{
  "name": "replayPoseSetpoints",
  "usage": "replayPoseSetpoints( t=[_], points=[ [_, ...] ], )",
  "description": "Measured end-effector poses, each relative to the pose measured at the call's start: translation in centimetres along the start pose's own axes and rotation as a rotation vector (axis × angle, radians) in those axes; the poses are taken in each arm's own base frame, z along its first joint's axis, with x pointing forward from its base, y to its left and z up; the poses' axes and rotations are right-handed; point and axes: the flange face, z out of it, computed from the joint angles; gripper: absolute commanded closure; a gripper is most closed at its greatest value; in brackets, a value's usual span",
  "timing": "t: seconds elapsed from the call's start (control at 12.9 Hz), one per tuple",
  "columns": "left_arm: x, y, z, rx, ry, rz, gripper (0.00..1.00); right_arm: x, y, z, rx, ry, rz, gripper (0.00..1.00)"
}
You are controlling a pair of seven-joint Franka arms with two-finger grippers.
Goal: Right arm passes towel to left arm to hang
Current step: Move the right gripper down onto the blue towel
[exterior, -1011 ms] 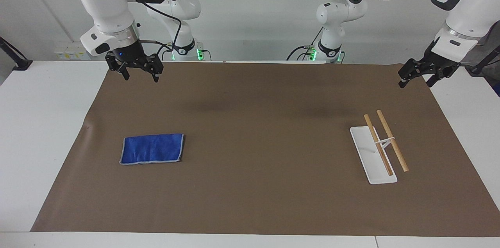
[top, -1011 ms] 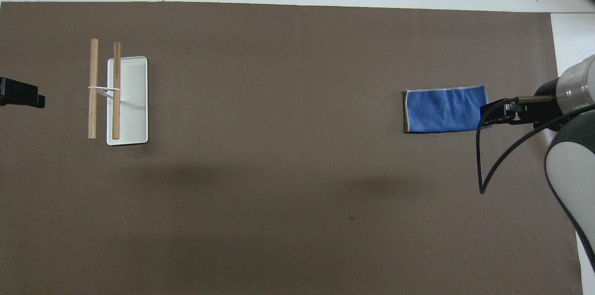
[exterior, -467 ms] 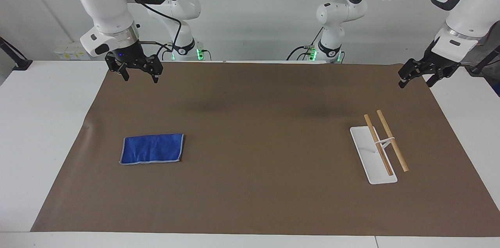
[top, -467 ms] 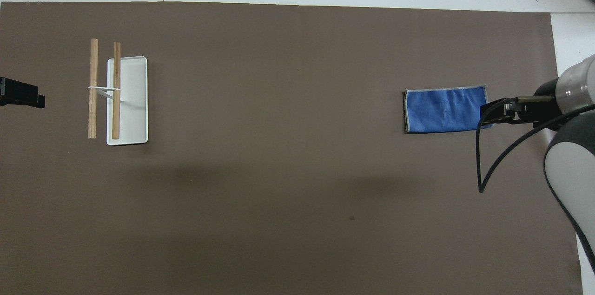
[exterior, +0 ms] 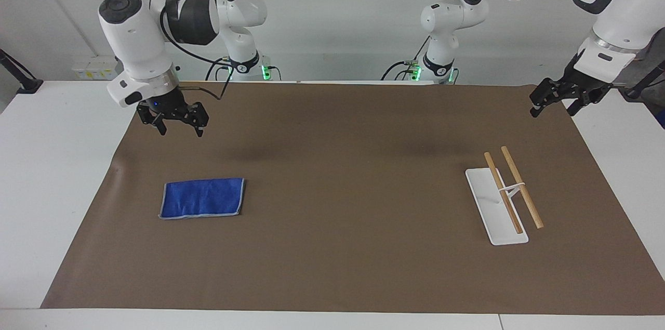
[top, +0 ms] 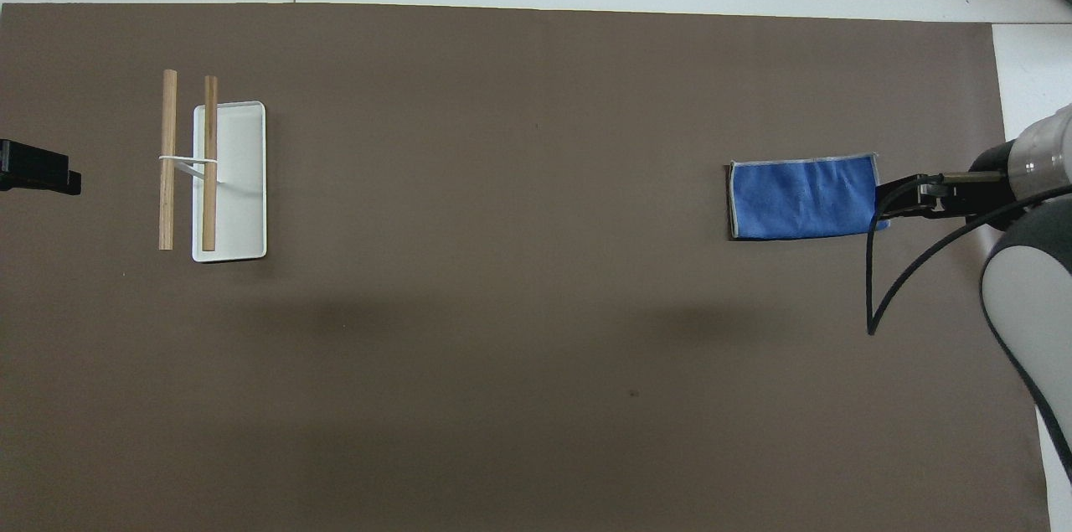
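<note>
Right end effector point(exterior: 177, 127) spread, raised above the mat short of the towel point(exterior: 202, 198); I risk pinching only its top fold if I descend off-centre.

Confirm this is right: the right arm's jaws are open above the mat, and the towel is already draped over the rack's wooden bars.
Not quite. The towel lies folded flat on the mat at the right arm's end, well apart from the rack, whose bars are bare; the facing view shows this. The rest holds: the right gripper hangs above the mat with its jaws open.
</note>
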Motion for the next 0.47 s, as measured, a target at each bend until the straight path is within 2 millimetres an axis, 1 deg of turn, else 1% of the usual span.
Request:
replayPoseSetpoints(
  t=[0.31, 0.47],
  points=[
    [0.0, 0.0, 0.0, 0.0, 0.0, 0.0, 0.0, 2.1, 0.7, 7.0, 0.005, 0.027, -0.011, 0.0],
    [0.0, 0.0, 0.0, 0.0, 0.0, 0.0, 0.0, 2.9, 0.7, 10.6, 0.008, 0.031, -0.011, 0.0]
  ],
)
